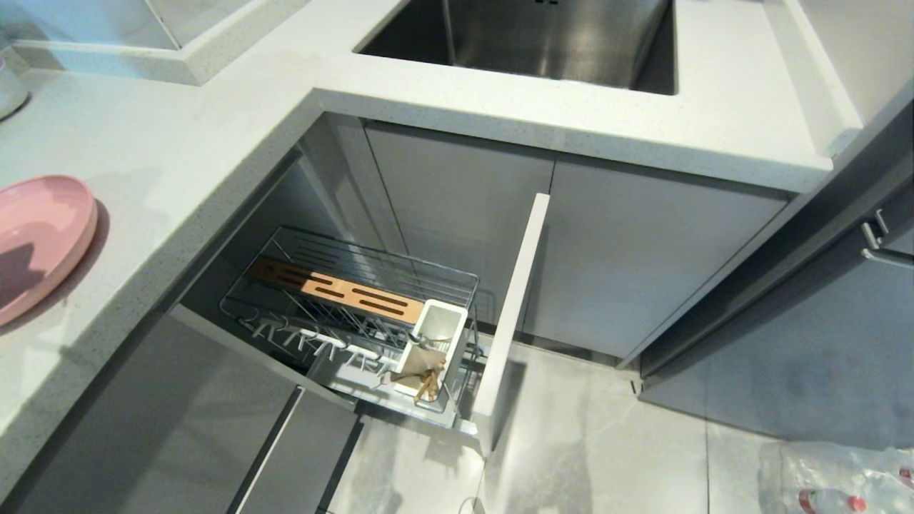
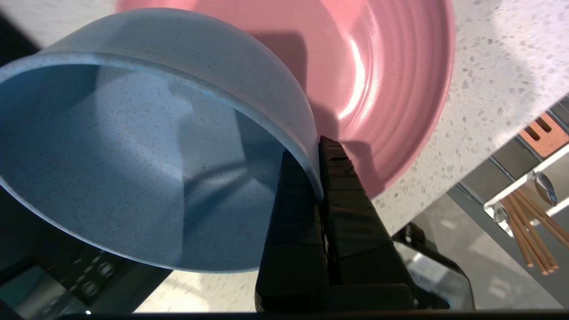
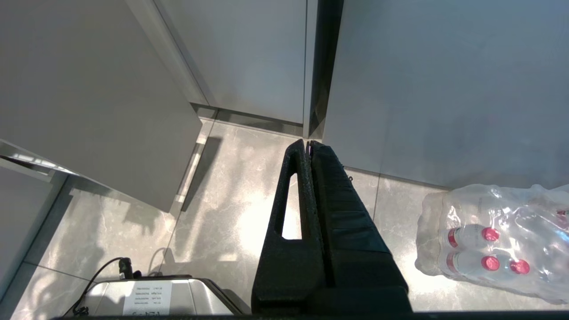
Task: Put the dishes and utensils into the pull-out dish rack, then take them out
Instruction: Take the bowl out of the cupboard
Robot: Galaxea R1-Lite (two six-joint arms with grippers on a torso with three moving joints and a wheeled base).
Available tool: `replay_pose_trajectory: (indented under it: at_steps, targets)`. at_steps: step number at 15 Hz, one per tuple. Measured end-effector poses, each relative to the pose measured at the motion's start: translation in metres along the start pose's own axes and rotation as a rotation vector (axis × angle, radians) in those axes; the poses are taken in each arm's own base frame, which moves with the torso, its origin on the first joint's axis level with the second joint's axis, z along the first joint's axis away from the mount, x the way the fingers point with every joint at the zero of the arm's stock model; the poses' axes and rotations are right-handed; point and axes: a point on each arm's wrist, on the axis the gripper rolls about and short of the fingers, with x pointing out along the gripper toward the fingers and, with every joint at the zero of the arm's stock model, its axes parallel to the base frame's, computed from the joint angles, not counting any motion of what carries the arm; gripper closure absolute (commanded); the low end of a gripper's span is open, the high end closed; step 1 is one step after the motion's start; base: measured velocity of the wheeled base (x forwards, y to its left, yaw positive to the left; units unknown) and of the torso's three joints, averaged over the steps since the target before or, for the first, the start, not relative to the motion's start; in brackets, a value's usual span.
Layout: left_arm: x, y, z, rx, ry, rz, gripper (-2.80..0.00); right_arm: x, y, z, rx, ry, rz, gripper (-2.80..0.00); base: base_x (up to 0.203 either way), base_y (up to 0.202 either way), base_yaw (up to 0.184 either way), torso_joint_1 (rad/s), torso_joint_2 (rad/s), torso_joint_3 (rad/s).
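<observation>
The blue-grey bowl [image 2: 146, 146] hangs tilted above the pink plate [image 2: 378, 80] on the counter [image 1: 178, 143] at the left, its rim pinched between the left gripper's [image 2: 318, 151] fingers. Chopsticks [image 1: 428, 385] stand in the white cup [image 1: 435, 335] of the pulled-out rack [image 1: 357, 300] below. The right gripper [image 3: 309, 144], pressed together, hangs over the floor [image 3: 222, 186].

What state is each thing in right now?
left claw: shut on blue-grey bowl rim, bowl tilted
right claw: shut, empty, over floor
pink plate: flat on counter
dish rack: pulled out, no dishes
utensil cup: holds chopsticks
</observation>
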Motion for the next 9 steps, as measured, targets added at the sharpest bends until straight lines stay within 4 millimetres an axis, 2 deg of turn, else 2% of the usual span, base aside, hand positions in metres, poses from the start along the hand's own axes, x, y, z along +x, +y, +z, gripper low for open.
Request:
replay_pose_trajectory:
  at_steps: [5, 9]
  targets:
    - [0.041, 0.0, 0.007, -0.018, 0.095, -0.045, 0.0, 0.0, 0.0, 0.0, 0.0, 0.0, 0.0, 0.0, 0.0, 0.0, 0.0, 0.0, 0.0, 0.0]
    - [0.05, 0.0, 0.009, -0.021, 0.11, -0.051, 0.0, 0.0, 0.0, 0.0, 0.0, 0.0, 0.0, 0.0, 0.0, 0.0, 0.0, 0.0, 0.0, 0.0]
